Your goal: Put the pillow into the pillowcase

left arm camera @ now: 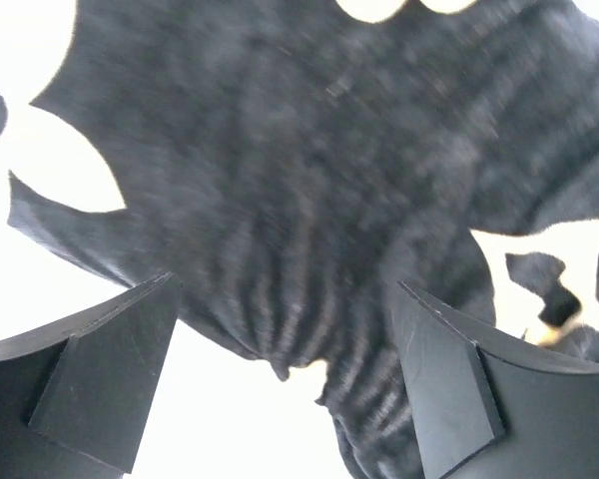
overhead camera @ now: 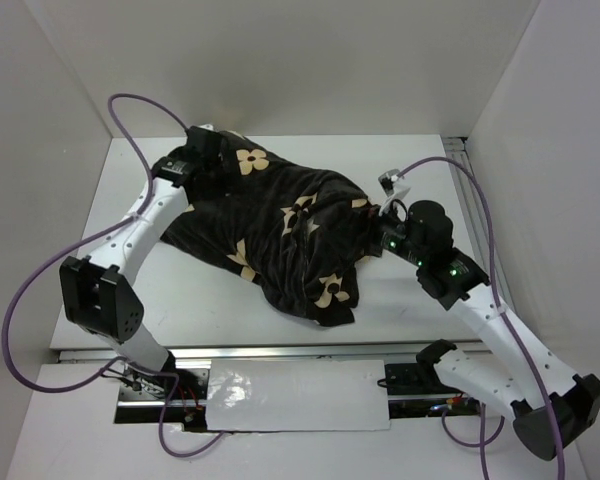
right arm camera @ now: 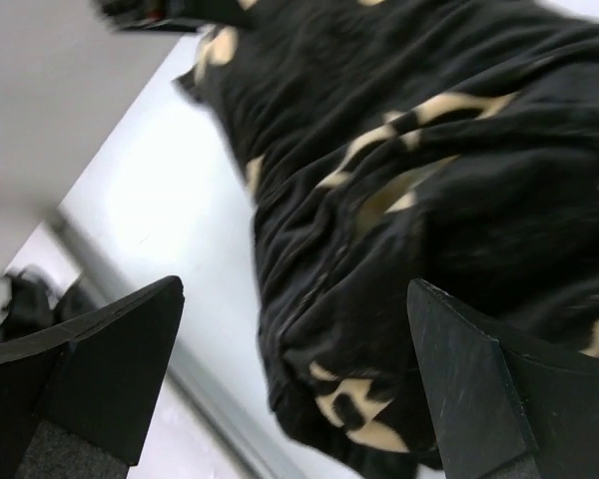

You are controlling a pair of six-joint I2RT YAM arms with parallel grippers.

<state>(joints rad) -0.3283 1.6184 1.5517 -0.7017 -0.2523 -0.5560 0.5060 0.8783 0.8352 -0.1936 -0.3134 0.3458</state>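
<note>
The dark brown pillowcase (overhead camera: 280,230) with tan flowers lies bunched across the table, from far left to near right. The pillow is out of view. A pale yellow patch (right arm camera: 389,200) shows in a gap in the folds; I cannot tell what it is. My left gripper (overhead camera: 208,152) is open at the pillowcase's far left corner. In its wrist view, the fabric (left arm camera: 280,150) lies on the table below the gripper (left arm camera: 285,299). My right gripper (overhead camera: 380,228) is open at the right edge. In its wrist view, the gripper (right arm camera: 298,289) faces a folded edge of the pillowcase (right arm camera: 459,230).
The white table (overhead camera: 230,310) is boxed in by white walls at the left, back and right. A metal rail (overhead camera: 465,190) runs along the right side. A small white camera mount sits on the right gripper. Purple cables (overhead camera: 130,105) loop over both arms.
</note>
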